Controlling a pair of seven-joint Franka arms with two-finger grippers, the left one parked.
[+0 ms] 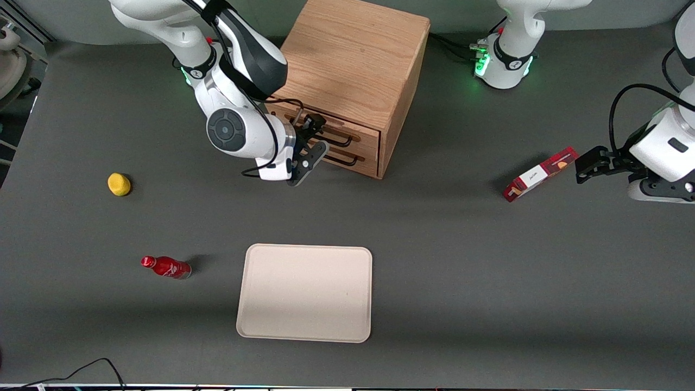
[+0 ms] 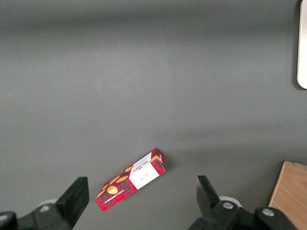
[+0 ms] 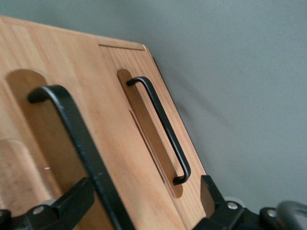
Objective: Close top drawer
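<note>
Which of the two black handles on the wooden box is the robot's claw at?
The upper black wire handle, on the top drawer. The gripper has its fingers either side of it. The lower black wire handle is untouched.

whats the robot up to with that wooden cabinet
The working arm has its gripper right at the front of the oak cabinet, against the black wire handles. The top drawer looks pushed in, about flush with the cabinet front. In the wrist view one handle runs between the two spread fingers.
</note>
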